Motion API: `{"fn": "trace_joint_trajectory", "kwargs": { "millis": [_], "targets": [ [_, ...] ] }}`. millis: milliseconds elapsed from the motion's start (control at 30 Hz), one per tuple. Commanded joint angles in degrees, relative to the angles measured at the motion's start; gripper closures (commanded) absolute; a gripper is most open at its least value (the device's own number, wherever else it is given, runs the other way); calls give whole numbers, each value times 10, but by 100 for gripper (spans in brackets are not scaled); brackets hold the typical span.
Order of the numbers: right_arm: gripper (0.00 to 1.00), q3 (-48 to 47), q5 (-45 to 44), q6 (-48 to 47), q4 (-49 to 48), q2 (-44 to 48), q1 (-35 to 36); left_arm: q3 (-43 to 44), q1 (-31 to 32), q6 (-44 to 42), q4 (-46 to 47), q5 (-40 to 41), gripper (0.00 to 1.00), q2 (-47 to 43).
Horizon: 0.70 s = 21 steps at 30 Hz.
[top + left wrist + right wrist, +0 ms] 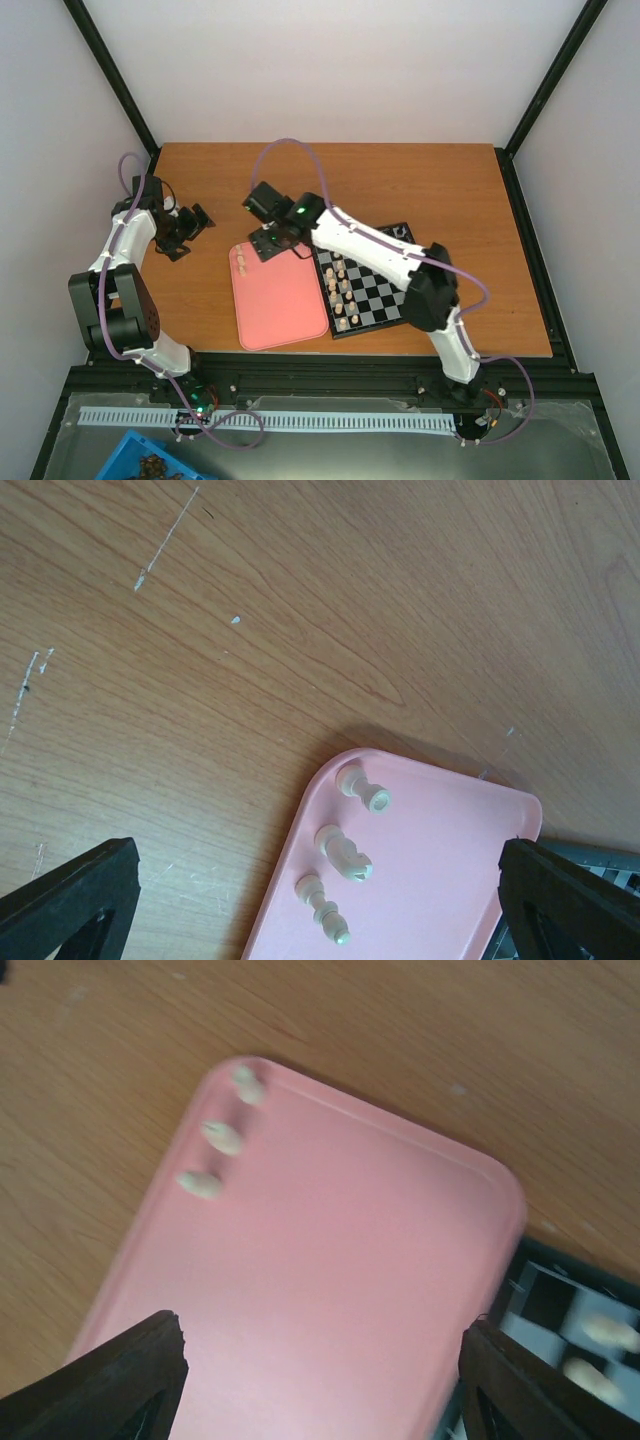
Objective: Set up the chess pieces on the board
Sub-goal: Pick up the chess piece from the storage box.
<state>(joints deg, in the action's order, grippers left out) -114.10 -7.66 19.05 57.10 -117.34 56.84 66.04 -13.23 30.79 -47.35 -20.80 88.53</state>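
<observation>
The black-and-white board (378, 292) lies right of a pink tray (280, 305). Several cream chess pieces (342, 292) stand in two columns along the board's left side. Three more cream pieces (241, 261) lie in the tray's far left corner, seen on their sides in the left wrist view (345, 852) and blurred in the right wrist view (222, 1138). My right gripper (268, 243) hovers over the tray's far edge, open and empty (322, 1330). My left gripper (188, 230) is over bare table left of the tray, open and empty (318, 880).
The board's corner with two cream pieces shows at the lower right of the right wrist view (570, 1320). A blue bin (150, 462) sits below the table's near edge at the left. Black frame posts stand at the table's back corners.
</observation>
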Motion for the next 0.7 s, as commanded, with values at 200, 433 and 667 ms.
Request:
{"fn": "trace_joint_trajectory", "kwargs": {
  "millis": [200,433,667],
  "targets": [
    [30,-225,119,-27,32,-207,39,10,-2,-9,2,7,0,-7],
    [33,-224,131,-24,10,-244,48,9,-2,-9,5,7,0,-1],
    [42,-226,125,-23,-21,-280,48,13,-2,-9,6,7,0,6]
  ]
}}
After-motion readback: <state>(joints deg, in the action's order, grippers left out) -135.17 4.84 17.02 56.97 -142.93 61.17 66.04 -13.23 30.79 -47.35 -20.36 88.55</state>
